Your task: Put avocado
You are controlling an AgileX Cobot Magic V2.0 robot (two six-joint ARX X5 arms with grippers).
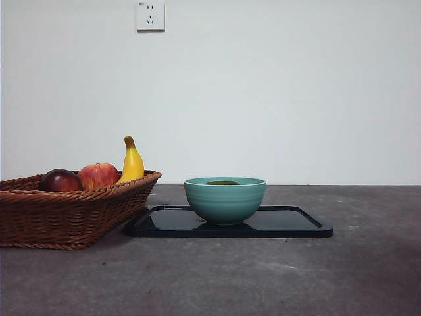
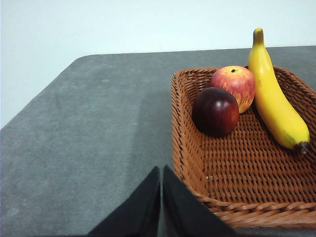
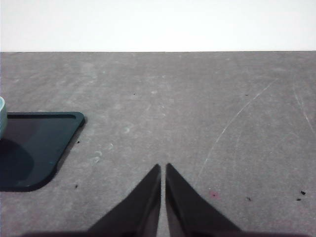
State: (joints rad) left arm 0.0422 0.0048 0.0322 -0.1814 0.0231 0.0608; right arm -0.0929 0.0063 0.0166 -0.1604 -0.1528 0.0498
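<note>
Resting in one teal bowl [image 1: 225, 199] on one black tray [image 1: 296, 224], one avocado [image 1: 222, 183] is seen as a dull green sliver; three fruits fill one basket [image 1: 66, 214]. Both jaws are closed, empty.

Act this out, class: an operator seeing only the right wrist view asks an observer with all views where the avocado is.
Operator: My right gripper is shut over the table. Where is the avocado?
Observer: The avocado is in the teal bowl on the black tray; only its top shows above the rim.
Operator: Any other fruit?
Observer: A banana, an apple and a dark red fruit lie in the wicker basket.
</note>
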